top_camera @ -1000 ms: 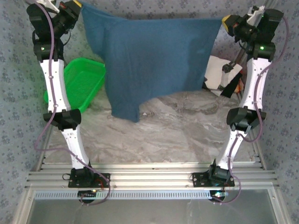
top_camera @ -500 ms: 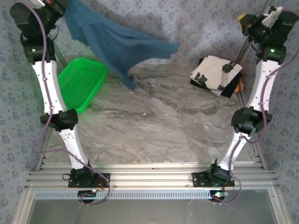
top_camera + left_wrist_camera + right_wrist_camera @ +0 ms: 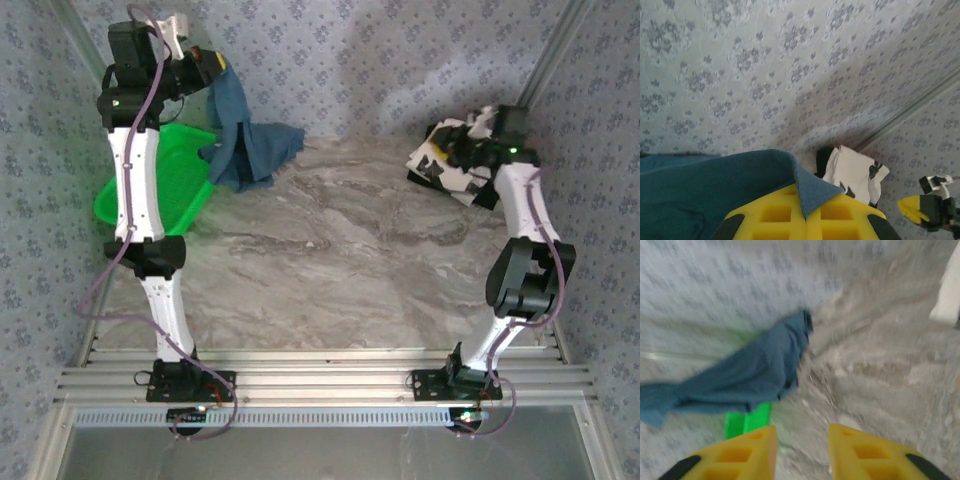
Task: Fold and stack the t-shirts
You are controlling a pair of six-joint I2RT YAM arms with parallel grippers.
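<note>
The left arm (image 3: 135, 160) stands stretched up and away from its base, its wrist raised high over the far left of the desk (image 3: 340, 260). Its jaws are clenched on an edge of the dusty-blue t-shirt (image 3: 245, 150). The left wrist view shows a fold of that cloth (image 3: 700, 190) pinched between the yellow fingers. From the jaws the shirt hangs down and to their right, its lower end bunched on the desk just beside the green basket (image 3: 165, 185). The right arm (image 3: 525, 215) is folded sharply at the elbow, with its forearm reaching to the far right corner. Its wrist sits over the folded t-shirts (image 3: 440, 160), whose top one is white with black patches (image 3: 855, 172). The wrist does not touch them. The right jaws are released, parted with nothing between them, and they face across the desk toward the blue shirt (image 3: 750, 370), well apart from it.
</note>
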